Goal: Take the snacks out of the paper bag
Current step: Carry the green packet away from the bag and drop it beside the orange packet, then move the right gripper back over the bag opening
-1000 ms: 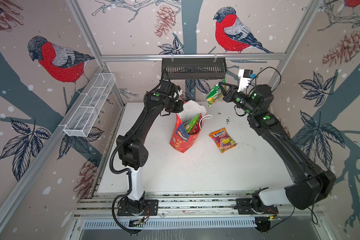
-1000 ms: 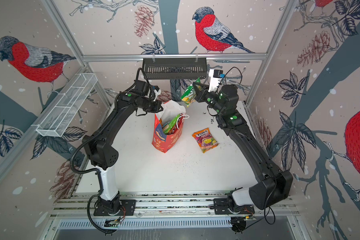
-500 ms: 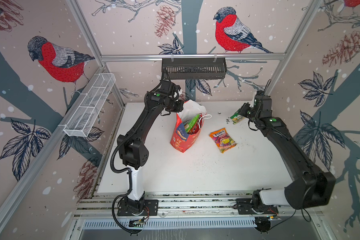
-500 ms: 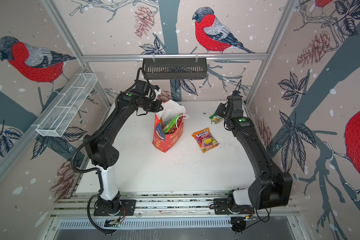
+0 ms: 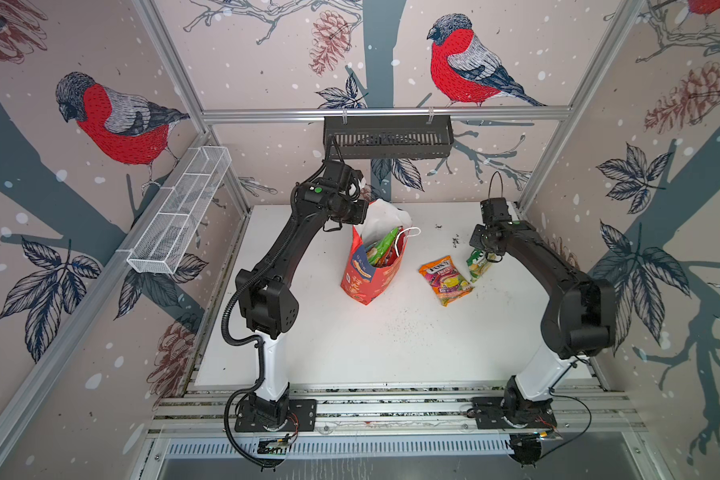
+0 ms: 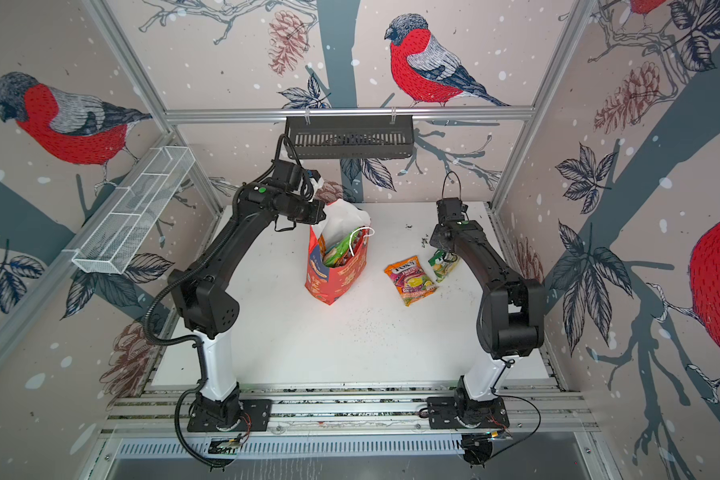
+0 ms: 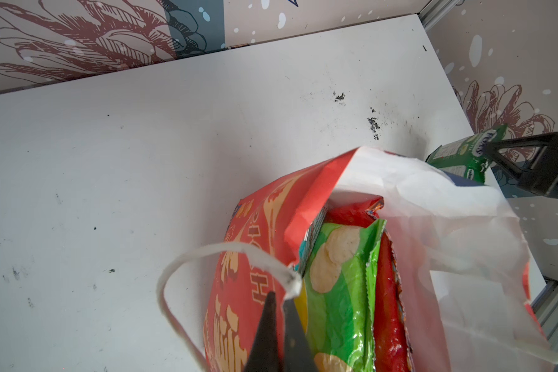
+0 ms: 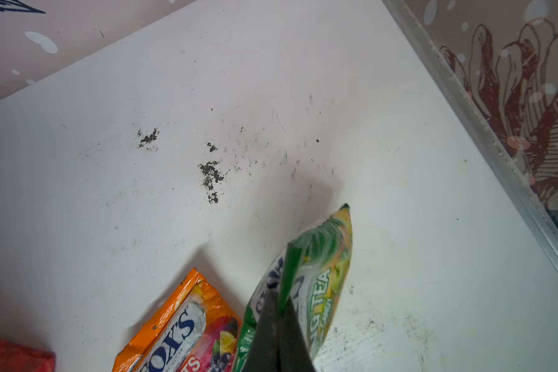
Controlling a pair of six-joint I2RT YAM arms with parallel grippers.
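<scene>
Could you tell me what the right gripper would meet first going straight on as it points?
Probably the table, with the green pack it holds touching down first beside the orange pack; depth is unclear.

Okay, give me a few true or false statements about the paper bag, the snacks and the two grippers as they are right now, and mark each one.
1. The paper bag stands upright on the table. True.
2. The paper bag is empty. False: the green chip bag and the red packet are inside it.
3. The right gripper is shut on the green candy pack. True.
4. The left gripper holds the orange candy pack. False: that pack lies flat on the table, out of the bag, and the left gripper is shut on the paper bag's rim by a cord handle.
</scene>
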